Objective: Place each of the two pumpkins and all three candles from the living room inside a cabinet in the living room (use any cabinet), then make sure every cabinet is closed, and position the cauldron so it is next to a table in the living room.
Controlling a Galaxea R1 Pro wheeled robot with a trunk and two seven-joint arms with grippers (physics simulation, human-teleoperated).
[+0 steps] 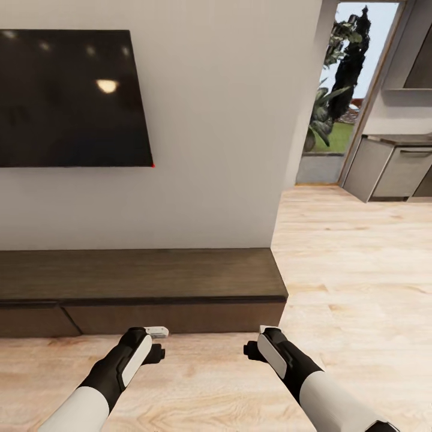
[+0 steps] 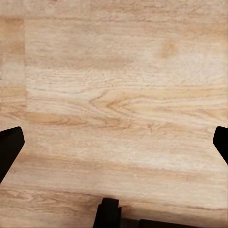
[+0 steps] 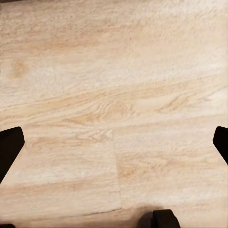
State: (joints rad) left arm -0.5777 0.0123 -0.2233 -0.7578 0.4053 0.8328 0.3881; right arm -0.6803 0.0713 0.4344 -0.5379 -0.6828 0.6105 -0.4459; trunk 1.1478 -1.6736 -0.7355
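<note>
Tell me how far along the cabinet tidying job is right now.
Looks done: the long dark brown wood cabinet under the black wall TV has its drawer fronts flush, so closed. In hand: nothing; the left gripper and right gripper are open over pale wood floor. Left: cannot judge the pumpkins, candles and cauldron.

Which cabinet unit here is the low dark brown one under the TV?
The long wooden cabinet against the white wall, directly ahead of both grippers. The grey kitchen cabinets stand far off to the right, paler and taller.
</note>
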